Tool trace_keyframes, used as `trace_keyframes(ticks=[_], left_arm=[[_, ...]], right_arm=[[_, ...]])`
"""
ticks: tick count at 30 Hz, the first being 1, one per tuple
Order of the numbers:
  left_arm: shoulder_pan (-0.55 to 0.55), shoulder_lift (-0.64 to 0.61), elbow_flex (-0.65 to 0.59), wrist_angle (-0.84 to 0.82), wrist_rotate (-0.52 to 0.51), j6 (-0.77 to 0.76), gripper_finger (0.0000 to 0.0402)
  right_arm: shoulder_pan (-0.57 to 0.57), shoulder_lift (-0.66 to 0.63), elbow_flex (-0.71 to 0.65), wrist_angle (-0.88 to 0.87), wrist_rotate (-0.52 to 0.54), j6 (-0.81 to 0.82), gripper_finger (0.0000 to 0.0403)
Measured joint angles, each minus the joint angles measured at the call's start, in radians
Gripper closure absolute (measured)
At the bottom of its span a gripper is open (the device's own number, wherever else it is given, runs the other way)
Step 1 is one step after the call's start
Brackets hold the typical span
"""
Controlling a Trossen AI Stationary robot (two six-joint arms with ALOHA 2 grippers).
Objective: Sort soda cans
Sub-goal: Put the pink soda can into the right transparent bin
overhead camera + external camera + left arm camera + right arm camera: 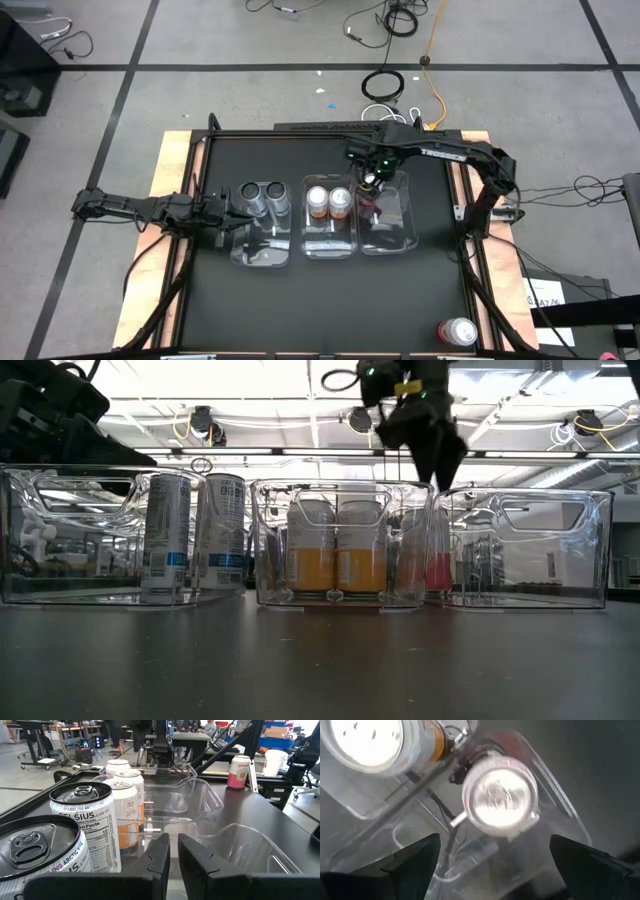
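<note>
The high view and the left wrist view show 1 stray red-pink can (457, 331).

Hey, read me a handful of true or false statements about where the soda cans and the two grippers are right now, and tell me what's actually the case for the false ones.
1. Two dark grey cans stand in the left bin. True.
2. The middle bin holds one orange can. False: two orange cans stand in it side by side.
3. The right gripper is open above a pink can standing in the right bin. True.
4. The second pink can is already in a bin. False: it stands outside the bins on the table, near its front right corner.
5. The left gripper is wide open. False: its fingers are nearly together, holding nothing, beside the left bin.
</note>
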Motion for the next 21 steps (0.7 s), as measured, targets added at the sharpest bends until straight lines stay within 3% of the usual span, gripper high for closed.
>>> trace_keyframes(ticks=[5, 8, 14, 18, 21], left_arm=[[0.000, 0.000, 0.000, 0.000, 0.000, 0.000, 0.0352], [0.000, 0.000, 0.000, 0.000, 0.000, 0.000, 0.0352], [0.000, 0.000, 0.000, 0.000, 0.000, 0.000, 0.0352], [0.000, 0.000, 0.000, 0.000, 0.000, 0.000, 0.0352], [0.000, 0.000, 0.000, 0.000, 0.000, 0.000, 0.0352]], right_arm=[[0.071, -0.119, 0.000, -0.044, 0.143, 0.137, 0.0034], [0.150, -0.204, 0.000, -0.043, 0.171, 0.246, 0.0034], [0.361, -0.317, 0.000, -0.043, 0.237, 0.499, 0.0034], [0.526, -0.337, 0.000, -0.059, 0.330, 0.648, 0.0034], [0.630, -0.333, 0.000, -0.078, 0.338, 0.774, 0.0034]])
